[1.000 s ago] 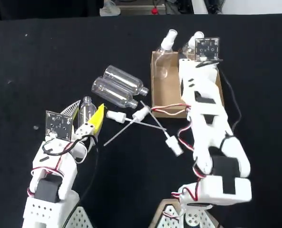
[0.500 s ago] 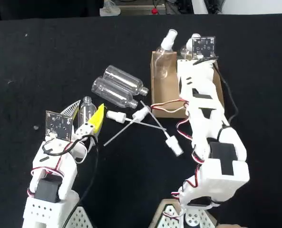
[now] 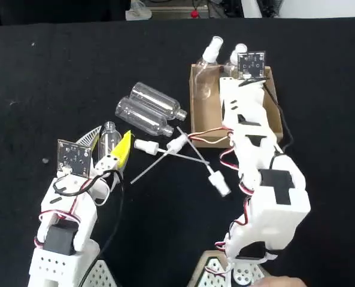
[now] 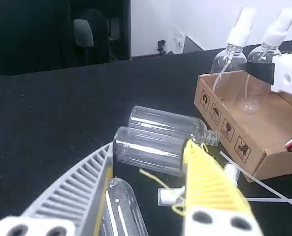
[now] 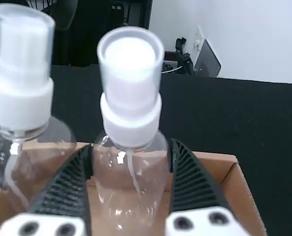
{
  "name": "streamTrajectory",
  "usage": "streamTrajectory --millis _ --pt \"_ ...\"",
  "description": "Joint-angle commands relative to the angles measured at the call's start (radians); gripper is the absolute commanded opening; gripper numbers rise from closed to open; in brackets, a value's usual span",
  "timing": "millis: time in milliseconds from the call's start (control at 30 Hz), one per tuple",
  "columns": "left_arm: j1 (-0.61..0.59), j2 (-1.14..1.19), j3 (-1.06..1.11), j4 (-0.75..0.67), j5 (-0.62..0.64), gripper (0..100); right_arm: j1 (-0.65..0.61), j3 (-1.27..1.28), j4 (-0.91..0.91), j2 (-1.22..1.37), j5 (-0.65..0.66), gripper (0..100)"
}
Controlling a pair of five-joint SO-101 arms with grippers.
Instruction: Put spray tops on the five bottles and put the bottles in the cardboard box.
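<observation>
A cardboard box (image 3: 194,113) stands at the back right of the black table. One capped bottle (image 3: 206,69) stands upright in it. Beside it a second capped bottle (image 5: 131,123) is upright in the box, with my right gripper (image 5: 131,150) shut on its body. Two uncapped clear bottles (image 3: 158,101) (image 3: 144,118) lie side by side left of the box. A third uncapped bottle (image 3: 109,134) lies between the grey and yellow fingers of my left gripper (image 3: 112,133), which is open. Three loose spray tops (image 3: 146,145) (image 3: 177,143) (image 3: 220,183) with long tubes lie mid-table.
The right arm (image 3: 249,131) stretches over the box's right half. The spray tops' thin tubes (image 3: 192,154) cross each other between the two arms. The table's left edge and far back are bare black cloth.
The right arm has swung slightly left, carrying the held capped bottle closer to the other capped bottle in the box. The left arm has not moved.
</observation>
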Motion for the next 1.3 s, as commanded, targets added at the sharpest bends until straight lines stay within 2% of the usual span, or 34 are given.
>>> streamTrajectory --millis 0,767,967,1100,1167,1267 --pt "0.010 -0.012 -0.005 -0.026 -0.008 22 -0.031 -0.070 -0.035 0.004 0.008 1.1" --pt "0.004 -0.012 0.005 -0.028 -0.008 22 -0.021 -0.051 -0.029 0.007 0.008 1.3" --pt "0.004 -0.011 0.050 -0.097 -0.008 22 -0.015 -0.041 -0.029 0.001 0.008 1.3" --pt "0.004 -0.011 0.048 -0.092 -0.008 22 -0.005 -0.039 -0.029 0.001 0.008 1.4" --pt "0.004 -0.011 0.047 -0.092 -0.008 22 -0.003 -0.039 -0.029 0.001 0.008 3.4" --pt "0.004 -0.011 0.048 -0.092 -0.008 22 -0.008 -0.039 -0.029 0.007 0.008 11.8"
